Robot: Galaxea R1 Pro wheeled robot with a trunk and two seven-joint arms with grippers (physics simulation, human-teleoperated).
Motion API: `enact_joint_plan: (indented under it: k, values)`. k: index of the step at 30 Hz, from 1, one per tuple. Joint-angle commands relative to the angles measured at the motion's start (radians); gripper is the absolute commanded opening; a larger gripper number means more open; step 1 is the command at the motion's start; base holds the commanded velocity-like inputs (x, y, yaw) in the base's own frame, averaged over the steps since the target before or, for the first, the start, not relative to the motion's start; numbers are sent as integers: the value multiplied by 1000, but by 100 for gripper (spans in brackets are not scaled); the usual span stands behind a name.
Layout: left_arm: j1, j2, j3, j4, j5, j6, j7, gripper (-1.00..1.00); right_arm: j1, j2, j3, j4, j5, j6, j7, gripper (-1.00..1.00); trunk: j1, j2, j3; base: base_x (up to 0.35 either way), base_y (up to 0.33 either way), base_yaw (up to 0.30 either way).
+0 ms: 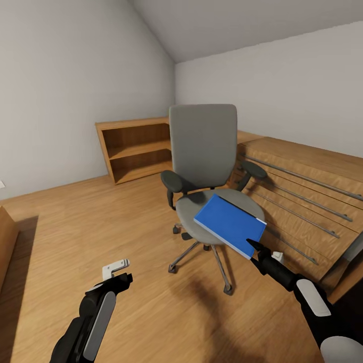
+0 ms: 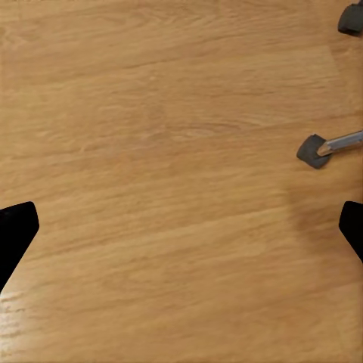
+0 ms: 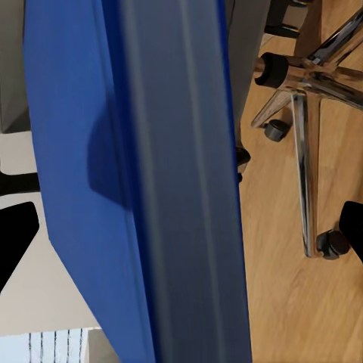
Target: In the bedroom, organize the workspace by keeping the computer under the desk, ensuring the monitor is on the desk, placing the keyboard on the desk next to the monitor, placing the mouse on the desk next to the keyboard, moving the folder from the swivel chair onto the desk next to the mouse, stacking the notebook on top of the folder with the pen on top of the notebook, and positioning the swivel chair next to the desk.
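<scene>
The swivel chair stands in the middle of the wooden floor, its back toward the far corner, and the bright-blue folder lies on the seat, overhanging the front-right edge toward the robot. From where the robot stands the folder is at about one o'clock, the low open bookshelf at about eleven, and the light wooden dresser with its long bar handles runs off at two to three o'clock. The right gripper has its dark fingertips right at the near corner of the folder; in the right wrist view the folder's edge runs between the two fingers, which stand spread to either side of it, not yet squeezed on it as far as I can judge. The left gripper hangs low over bare floor at about seven o'clock, fingers apart, holding nothing; its wrist view looks down on floor and one chrome chair leg. The step in hand looks like taking the folder off the seat. To do it well I would push the fingers a little deeper over the overhanging corner so both pads bear on the flat covers, close firmly, then lift straight up before swinging away, since a thin corner pinch may let it droop or slip.
</scene>
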Motion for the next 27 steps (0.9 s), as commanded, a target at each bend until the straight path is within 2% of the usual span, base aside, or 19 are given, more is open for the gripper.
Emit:
enact_joint_plan:
  k: [1, 10, 11, 25, 27]
  values:
    - [-1, 0, -1, -1, 11, 2, 10, 100, -1, 0, -3, 0, -2, 7, 1, 100, 0, 0, -1, 8, 4, 0]
    - [-1, 2, -1, -1, 11, 2, 10, 100, -1, 0, -3, 0, -2, 8, 1, 100, 0, 0, -1, 2, 1, 0]
    - [-1, 2, -1, -1, 11, 2, 10, 100, -1, 0, -3, 0, -2, 8, 1, -100, 0, 0, -1, 0, 0, 0]
    - [-1, 1, -1, -1, 10, 2, 9, 100, -1, -1, -3, -3, -2, 8, 1, -100, 0, 0, -1, 0, 0, 0]
    - [-1, 1, -1, -1, 11, 2, 9, 100, -1, -1, -4, -3, -2, 8, 1, -100, -1, 0, 7, 0, 0, 0]
